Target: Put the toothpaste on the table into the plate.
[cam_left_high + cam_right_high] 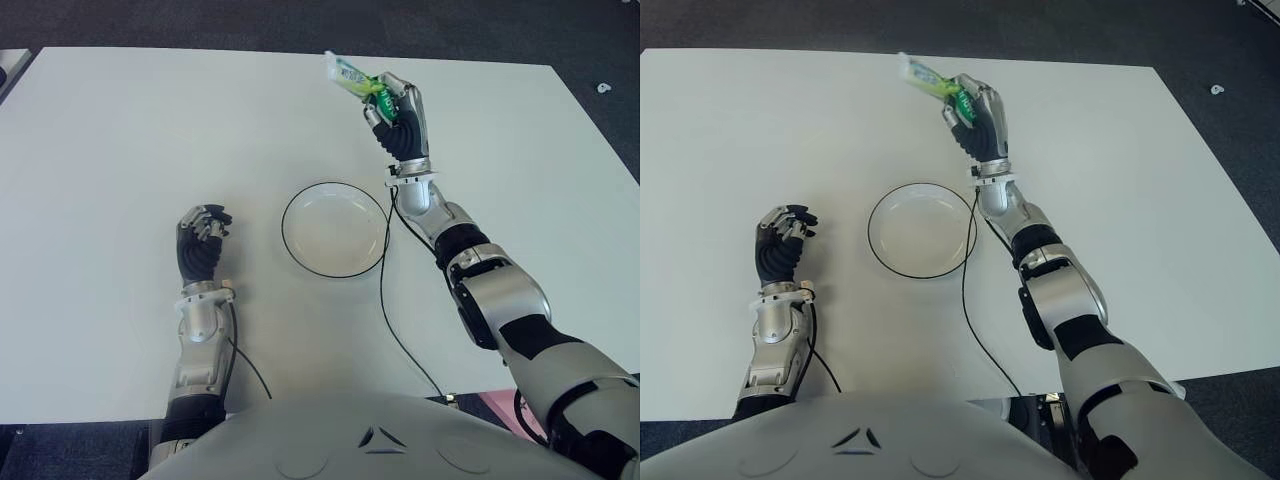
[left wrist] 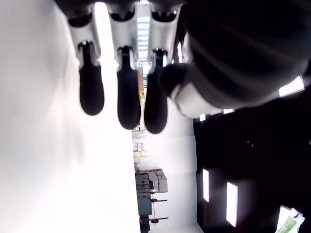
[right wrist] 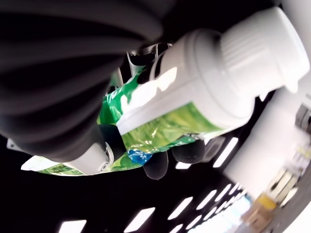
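at the lower left of the left eye view the left hand [image 1: 203,240] shows over the white table [image 1: 110,150], well to the left of the plate; its fingers [image 2: 124,97] are curled inward in a loose fist and hold nothing. a thin black cable [image 1: 250,368] runs from its wrist down toward the robot's body at the bottom edge.

in the middle of the frame lies the plate [image 1: 300,205] — round, white, with a dark rim, flat on the table. nothing is in it. a second black cable [image 1: 385,300] loops past its right rim and trails toward the lower edge of the table.

up and to the right of the plate, in the upper middle of the frame, the right hand [image 1: 398,108] is raised above the table with its forearm slanting down to the lower right. its fingers [image 3: 155,165] are wrapped around the toothpaste [image 1: 356,80], a green and white tube. the tube sticks out of the hand toward the upper left, its flat crimped end pointing to the far edge of the table. in the right wrist view the white ribbed cap [image 3: 262,41] stands clear of the grip at the other end, and the green body is pressed between the palm and the dark fingertips.

the tube is off the table, and beyond the plate rather than over it.
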